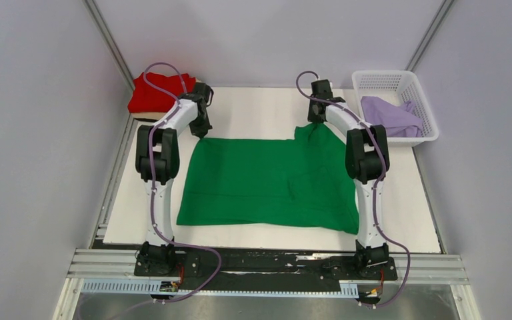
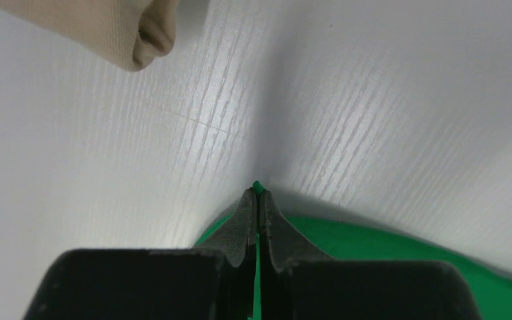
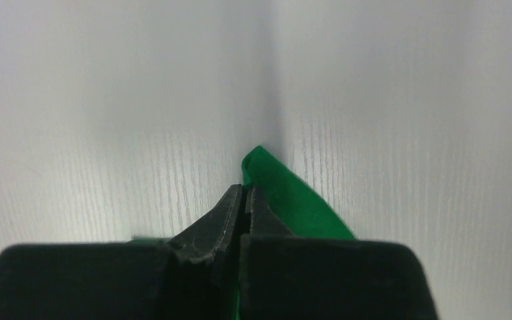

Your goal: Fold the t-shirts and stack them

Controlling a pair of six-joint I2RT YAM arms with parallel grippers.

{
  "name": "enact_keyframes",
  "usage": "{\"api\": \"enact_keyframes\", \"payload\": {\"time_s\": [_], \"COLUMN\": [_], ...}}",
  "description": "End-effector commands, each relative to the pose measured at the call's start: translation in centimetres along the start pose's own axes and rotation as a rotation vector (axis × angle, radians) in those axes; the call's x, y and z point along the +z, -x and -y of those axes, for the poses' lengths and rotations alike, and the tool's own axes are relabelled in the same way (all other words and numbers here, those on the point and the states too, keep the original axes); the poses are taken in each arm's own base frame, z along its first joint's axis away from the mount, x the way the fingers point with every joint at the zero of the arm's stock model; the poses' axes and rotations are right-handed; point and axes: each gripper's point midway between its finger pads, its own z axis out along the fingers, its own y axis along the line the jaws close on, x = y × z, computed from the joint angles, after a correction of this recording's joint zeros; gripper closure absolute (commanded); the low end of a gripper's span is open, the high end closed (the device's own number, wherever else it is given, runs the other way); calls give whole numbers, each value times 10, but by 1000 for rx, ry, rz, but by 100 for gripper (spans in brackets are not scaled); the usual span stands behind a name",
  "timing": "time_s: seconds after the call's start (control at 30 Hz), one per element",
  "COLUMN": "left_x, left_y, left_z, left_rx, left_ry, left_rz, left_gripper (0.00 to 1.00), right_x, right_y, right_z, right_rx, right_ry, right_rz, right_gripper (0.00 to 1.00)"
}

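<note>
A bright green t-shirt lies spread flat on the white table. My left gripper is shut on its far left corner; in the left wrist view green cloth pokes out between the fingertips. My right gripper is shut on its far right corner, with green cloth beside the closed tips. A folded red t-shirt sits on a tan t-shirt at the far left corner; the tan cloth shows in the left wrist view. A pale lavender t-shirt lies in the basket.
A white plastic lattice basket stands at the far right of the table. Grey walls close in the left, right and far sides. A metal rail carries the arm bases at the near edge.
</note>
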Motion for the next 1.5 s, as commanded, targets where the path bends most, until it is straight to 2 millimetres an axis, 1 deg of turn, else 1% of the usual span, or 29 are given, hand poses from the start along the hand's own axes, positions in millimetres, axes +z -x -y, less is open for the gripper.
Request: {"api": "enact_keyframes", "payload": {"time_s": [0.0, 0.03, 0.07, 0.1, 0.13, 0.17, 0.2, 0.23, 0.27, 0.37, 0.47, 0.5, 0.53, 0.57, 0.6, 0.63, 0.67, 0.7, 0.73, 0.77, 0.8, 0.83, 0.87, 0.9, 0.97, 1.07, 1.23, 1.37, 1.47], "left_x": [-47, -55, -53, -60, -58, -66, -64, -73, -77, -87, -97, -95, -102, -100, -107, -105, -113, -111, -118, -117, -123, -122, -127, -125, -129, -127, -122, -117, -109], "left_y": [26, 31, 23, 25, 19, 19, 13, 13, 9, -3, -17, -27, -26, -35, -35, -43, -43, -51, -51, -59, -59, -66, -66, -71, -76, -84, -97, -111, -128], "left_z": [4, 6, 4, 5, 4, 4, 3, 4, 2, 2, -8, -12, -15, -18, -20, -23, -23, -26, -26, -29, -30, -34, -37, -41, -47, -54, -65, -64, -70], "left_rx": [-8, -13, -7, -10, -5, -3, 2, 6, 9, 32, 46, 55, 50, 55, 47, 50, 39, 39, 29, 30, 22, 22, 12, 8, -4, -5, -13, -25, -42], "left_ry": [-85, -105, -103, -117, -118, -130, -128, -139, -143, -148, -130, -119, -122, -115, -122, -117, -128, -126, -136, -132, -136, -128, -127, -120, -114, -96, -59, -76, -56], "left_rz": [103, 127, 114, 132, 125, 139, 131, 146, 153, 167, 187, 171, 190, 178, 193, 179, 195, 186, 199, 189, 203, 195, 211, 205, 215, 213, 198, 165, 129], "left_gripper": [100, 100, 100, 100, 100, 100, 100, 100, 100, 100, 100, 100, 100, 100, 100, 100, 100, 100, 100, 100, 100, 100, 100, 100, 100, 100, 100, 100, 100], "right_x": [-58, -66, -75, -82, -91, -98, -106, -113, -126, -144, -167, -174, -182, -190, -198, -205, -211, -216, -222, -228, -233, -238, -243, -247, -253, -259, -269, -278, -286], "right_y": [48, 50, 48, 45, 42, 36, 30, 23, 20, -7, -23, -28, -32, -36, -40, -45, -50, -58, -63, -69, -75, -80, -86, -92, -105, -124, -158, -192, -226], "right_z": [-17, -18, -19, -19, -18, -17, -17, -15, -15, -9, -4, -1, 2, 5, 9, 14, 18, 21, 23, 25, 26, 27, 28, 28, 33, 38, 36, 42, 42], "right_rx": [33, 34, 36, 38, 42, 47, 51, 56, 67, 79, 90, 95, 100, 105, 108, 112, 117, 115, 114, 116, 121, 131, 144, 149, 161, 167, 231, 317, 370], "right_ry": [72, 80, 89, 97, 102, 105, 108, 109, 114, 98, 93, 88, 83, 78, 73, 66, 60, 62, 66, 72, 78, 83, 90, 98, 95, 90, 112, 80, 72], "right_rz": [136, 152, 159, 159, 159, 154, 150, 145, 151, 129, 133, 135, 137, 141, 145, 146, 140, 126, 120, 112, 101, 90, 79, 67, 47, -7, -118, -224, -325], "right_gripper": [100, 100, 100, 100, 100, 100, 100, 100, 100, 100, 100, 100, 100, 100, 100, 100, 100, 100, 100, 100, 100, 100, 100, 100, 100, 100, 100, 97, 91]}}
